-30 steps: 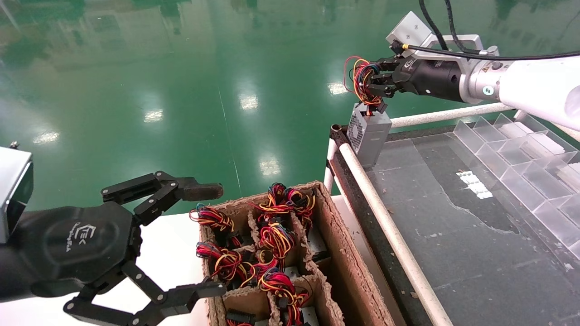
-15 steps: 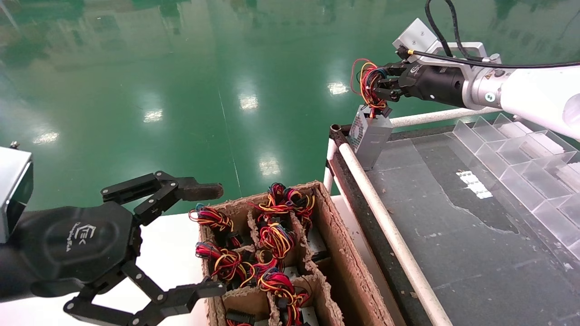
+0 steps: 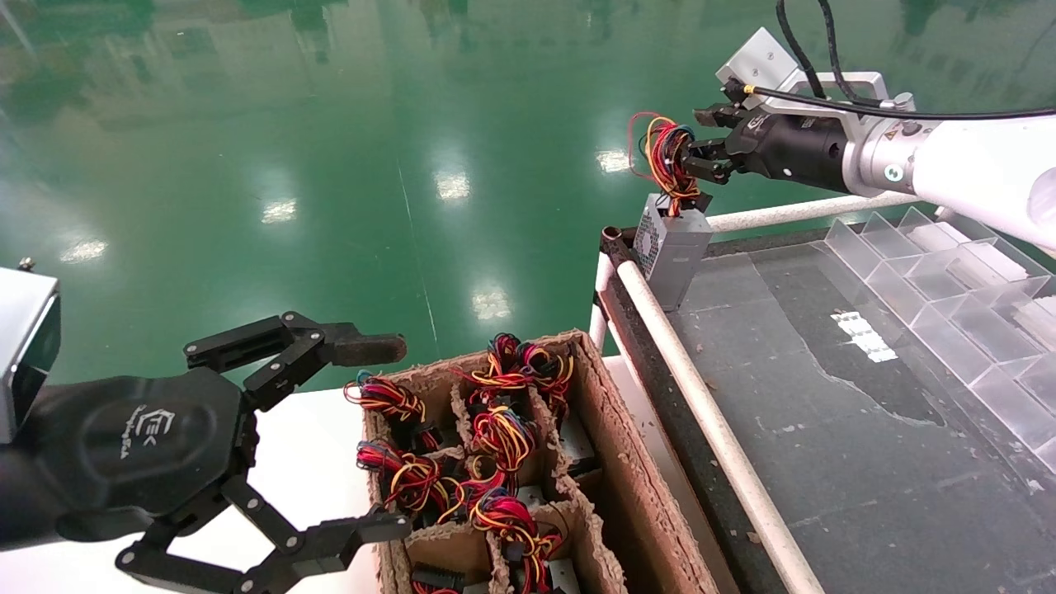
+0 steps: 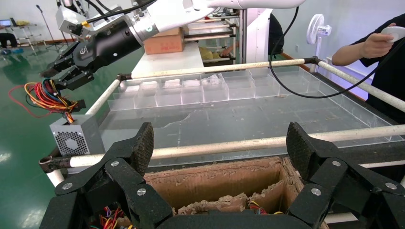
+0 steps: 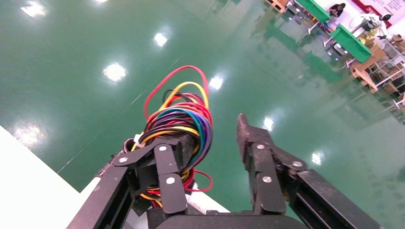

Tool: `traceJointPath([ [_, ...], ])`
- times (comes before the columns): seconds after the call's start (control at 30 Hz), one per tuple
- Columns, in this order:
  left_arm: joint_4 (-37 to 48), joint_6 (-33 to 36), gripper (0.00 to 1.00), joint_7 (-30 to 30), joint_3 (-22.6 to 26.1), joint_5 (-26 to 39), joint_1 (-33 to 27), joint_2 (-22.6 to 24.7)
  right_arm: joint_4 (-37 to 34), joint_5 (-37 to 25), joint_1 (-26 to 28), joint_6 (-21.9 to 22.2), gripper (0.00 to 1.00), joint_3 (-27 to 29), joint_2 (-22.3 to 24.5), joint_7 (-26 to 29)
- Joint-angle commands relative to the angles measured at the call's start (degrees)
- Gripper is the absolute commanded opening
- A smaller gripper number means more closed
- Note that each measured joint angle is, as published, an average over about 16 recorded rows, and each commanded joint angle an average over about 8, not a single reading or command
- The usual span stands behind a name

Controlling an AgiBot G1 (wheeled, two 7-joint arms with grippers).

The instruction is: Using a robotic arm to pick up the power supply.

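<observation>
My right gripper has let its fingers spread off the wire bundle; my head and wrist views show that gap, the power supply standing on the table corner

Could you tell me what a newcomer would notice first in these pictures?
Probably the bright wire bundle atop the grey power supply, standing at the far corner of the dark table, with the open right gripper beside it. Next, the cardboard box of similar wires, near the open left gripper.

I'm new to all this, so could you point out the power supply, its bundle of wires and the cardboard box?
power supply (image 3: pixel 672 252): head view, grey side.
wires (image 3: pixel 664 157): head view, middle of bundle.
cardboard box (image 3: pixel 635 487): head view, right wall.
</observation>
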Motion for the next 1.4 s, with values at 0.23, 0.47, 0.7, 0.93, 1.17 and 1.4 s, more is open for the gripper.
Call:
traceJointPath([
  [0.23, 0.0, 0.0, 1.0, 0.01, 0.01, -0.01, 0.0, 0.0, 0.01, -0.38, 0.29, -0.98, 1.0, -0.27, 0.06, 0.4],
  [0.47, 0.0, -0.01, 1.0, 0.01, 0.02, -0.02, -0.01, -0.01, -0.15, -0.91, 1.09, -3.67, 1.0, -0.63, 0.7, 1.54],
  [0.7, 0.0, -0.01, 1.0, 0.02, 0.03, -0.02, -0.01, -0.01, -0.59, -2.85, 1.9, -6.2, 1.0, -1.98, 1.44, 2.74],
  [0.93, 0.0, -0.02, 1.0, 0.02, 0.04, -0.03, -0.01, -0.02, -0.72, -3.91, 2.77, -7.04, 1.0, -2.72, 2.16, 4.03],
  [1.17, 0.0, -0.02, 1.0, 0.03, 0.05, -0.04, -0.01, -0.02, 0.33, -1.12, 4.53, -8.13, 1.0, -0.78, 3.98, 4.83],
  [1.4, 0.0, -0.03, 1.0, 0.03, 0.06, -0.04, -0.01, -0.02, 2.52, 3.93, 5.97, -9.78, 1.0, 2.74, 6.8, 2.35],
])
